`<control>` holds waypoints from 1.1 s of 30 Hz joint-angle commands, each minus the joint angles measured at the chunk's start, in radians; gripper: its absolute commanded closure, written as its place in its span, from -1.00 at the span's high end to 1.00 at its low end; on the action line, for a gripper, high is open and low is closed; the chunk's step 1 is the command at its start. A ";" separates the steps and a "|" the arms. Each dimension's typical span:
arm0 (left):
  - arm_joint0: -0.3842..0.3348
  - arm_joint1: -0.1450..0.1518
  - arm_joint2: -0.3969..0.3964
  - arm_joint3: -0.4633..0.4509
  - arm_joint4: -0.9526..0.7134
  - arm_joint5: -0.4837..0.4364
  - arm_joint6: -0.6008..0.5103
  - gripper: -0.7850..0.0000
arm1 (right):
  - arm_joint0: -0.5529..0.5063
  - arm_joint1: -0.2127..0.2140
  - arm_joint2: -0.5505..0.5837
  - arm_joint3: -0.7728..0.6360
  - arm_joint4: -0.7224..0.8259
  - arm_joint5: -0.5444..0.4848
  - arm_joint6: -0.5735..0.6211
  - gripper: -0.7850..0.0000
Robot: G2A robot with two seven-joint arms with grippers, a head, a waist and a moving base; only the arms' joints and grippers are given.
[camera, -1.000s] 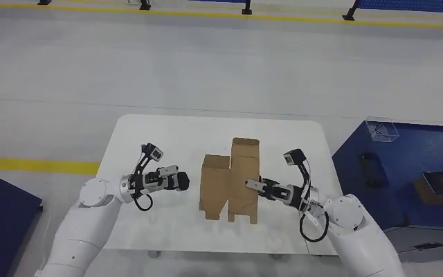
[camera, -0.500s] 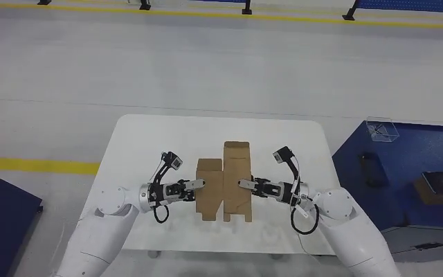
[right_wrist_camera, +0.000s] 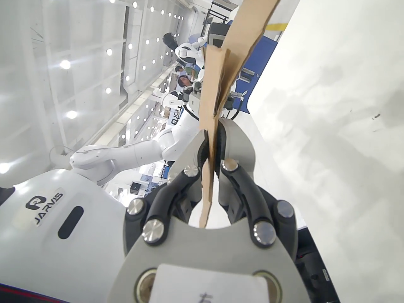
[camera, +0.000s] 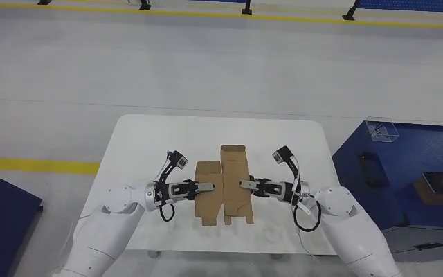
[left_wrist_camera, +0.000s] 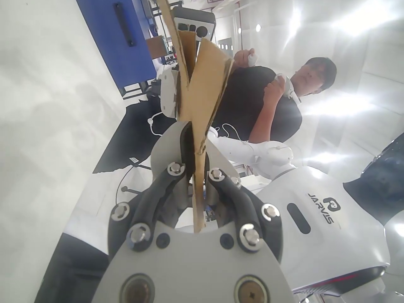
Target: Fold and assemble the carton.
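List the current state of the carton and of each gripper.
carton: flattened, not yet assembled, held at two opposite side edges.
left gripper: shut on one edge of the carton.
right gripper: shut on the opposite edge of the carton.

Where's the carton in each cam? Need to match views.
Top view: carton over mid-table, gripped by the left claw on one side and the right claw on the other.
Left wrist view: carton edge-on, running out from the left claw, which is shut on it.
Right wrist view: carton edge-on, clamped in the right claw.
Shared landmark: white table.
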 commanded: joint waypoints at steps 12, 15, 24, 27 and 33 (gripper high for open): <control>0.006 -0.003 0.036 -0.038 0.096 -0.053 -0.008 -1.00 | 0.201 -0.031 -0.022 0.342 0.426 0.337 0.306 1.00; 0.013 -0.003 0.042 -0.053 0.102 -0.067 -0.009 -1.00 | 0.217 -0.037 -0.039 0.356 0.395 0.311 0.283 -0.04; 0.018 -0.005 0.053 -0.057 0.128 -0.064 0.028 -1.00 | 0.226 -0.051 -0.074 0.376 0.323 0.231 0.250 -1.00; 0.015 -0.007 0.060 -0.052 0.136 -0.063 0.042 -1.00 | 0.226 -0.054 -0.076 0.382 0.320 0.223 0.247 -1.00; 0.010 -0.012 0.075 -0.039 0.134 -0.057 0.050 -1.00 | 0.221 -0.056 -0.072 0.385 0.305 0.202 0.241 -1.00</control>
